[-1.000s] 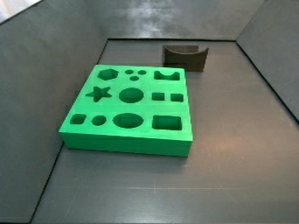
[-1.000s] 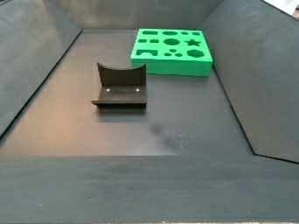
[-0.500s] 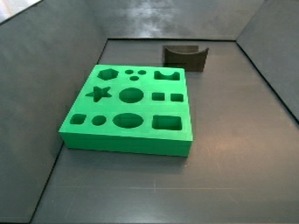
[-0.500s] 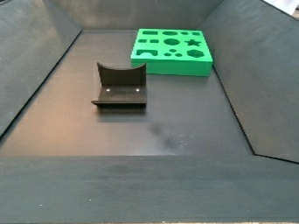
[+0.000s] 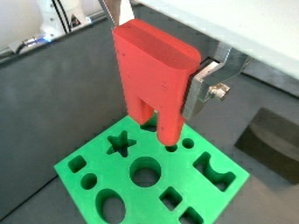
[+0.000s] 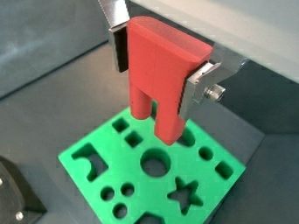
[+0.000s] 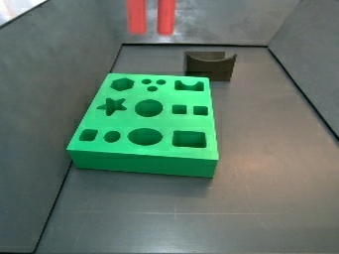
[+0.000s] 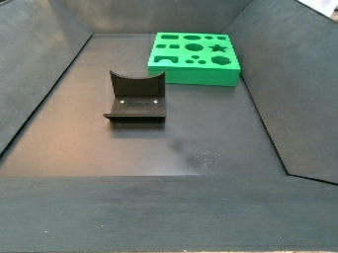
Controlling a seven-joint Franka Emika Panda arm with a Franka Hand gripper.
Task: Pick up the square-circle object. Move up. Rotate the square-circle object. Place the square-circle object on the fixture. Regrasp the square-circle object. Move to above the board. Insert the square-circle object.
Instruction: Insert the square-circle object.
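In both wrist views my gripper (image 5: 160,77) (image 6: 160,70) is shut on the red square-circle object (image 5: 149,66) (image 6: 163,61). The object hangs upright with its two legs pointing down, above the green board (image 5: 184,178) (image 6: 125,166) and apart from it. Silver fingers (image 6: 198,83) press on its two sides. In a side view only the two red legs (image 7: 135,15) show at the upper edge, high over the far end of the board (image 7: 169,122); the gripper itself is out of frame there. The other side view shows the board (image 8: 199,75) but neither object nor gripper.
The dark fixture (image 7: 212,63) (image 8: 134,99) stands on the floor apart from the board, with nothing on it; it also shows at the edge of both wrist views (image 5: 271,140) (image 6: 14,197). Sloped dark walls enclose the floor.
The red legs of the square-circle object have come into a side view at its upper edge; earlier that view showed only board and fixture.
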